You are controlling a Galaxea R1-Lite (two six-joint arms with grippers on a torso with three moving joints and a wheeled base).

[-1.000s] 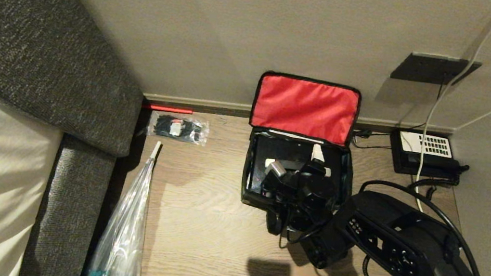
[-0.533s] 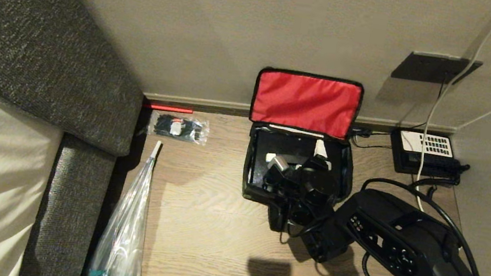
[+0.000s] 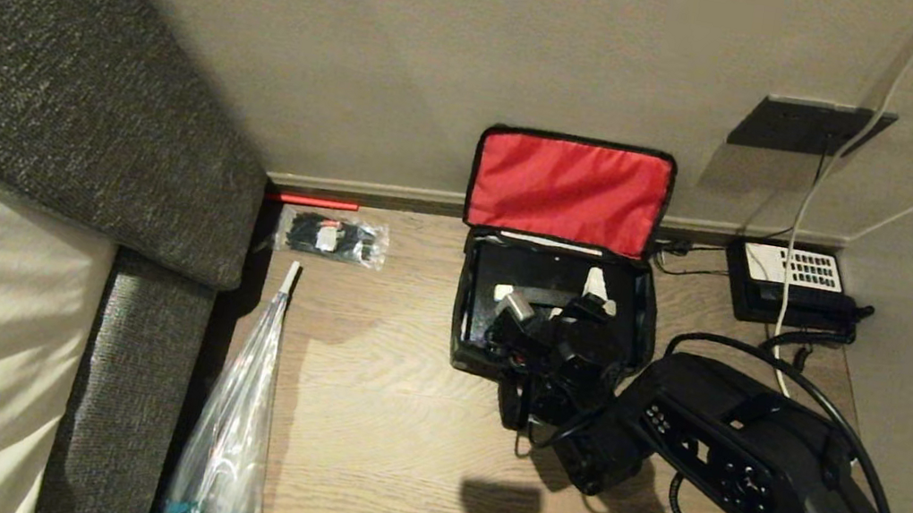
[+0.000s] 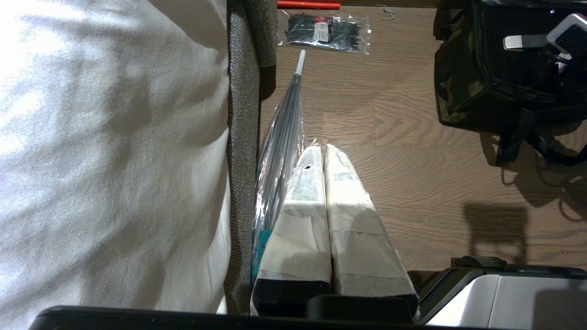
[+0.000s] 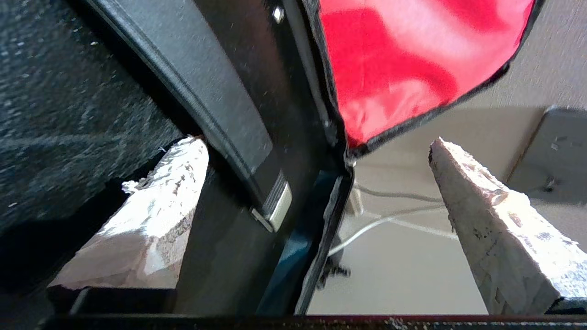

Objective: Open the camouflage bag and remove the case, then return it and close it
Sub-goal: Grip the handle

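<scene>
Your right hand (image 3: 556, 296) sits spread inside the open camouflage bag (image 3: 463, 330), gripping nothing. The case (image 3: 534, 279) lies flat below it, long axis along the wall. Your left hand (image 4: 324, 153), pressed together, is parked well apart; the right is nearer

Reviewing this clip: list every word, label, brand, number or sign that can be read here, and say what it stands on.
Nothing can be read.
Telephone: white keypad, its key markings too small to read.
Clear packet of black cable ties: a red and white label, its print too blurred to read.
Camouflage bag, red lid lining: no print shows.
Wall plate: blank.
</scene>
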